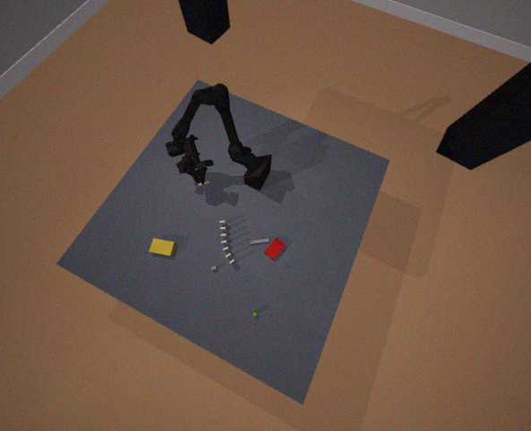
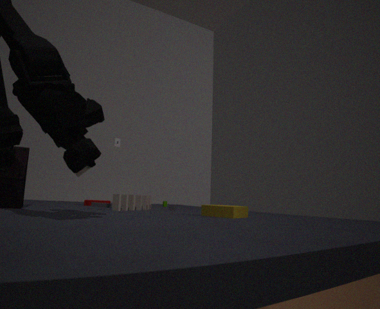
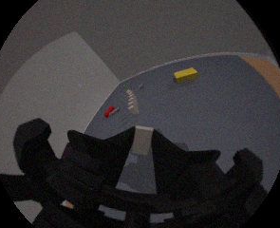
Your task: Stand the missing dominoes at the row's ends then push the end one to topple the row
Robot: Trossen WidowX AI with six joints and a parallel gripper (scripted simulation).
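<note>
A row of several pale dominoes (image 1: 226, 241) (image 2: 132, 202) (image 3: 132, 102) stands upright on the grey mat (image 1: 130, 208). A grey bar (image 1: 259, 241) lies flat to the right of the row, next to the red block. A small pale piece (image 1: 214, 268) lies near the row's near end. My gripper (image 1: 201, 180) (image 2: 81, 167) (image 3: 143, 130) is shut on a pale domino (image 1: 204, 183) (image 2: 83, 171) (image 3: 141, 141). It hangs in the air above the mat, behind the far end of the row and near the arm's base (image 1: 257, 172).
A yellow block (image 1: 162, 246) (image 2: 224, 211) (image 3: 185, 75) lies left of the row. A red block (image 1: 274, 248) (image 2: 96, 201) (image 3: 109, 112) lies right of it. A small green cube (image 1: 254, 313) (image 2: 164, 203) sits nearer the mat's front. Dark pillars (image 1: 497, 125) stand off the mat.
</note>
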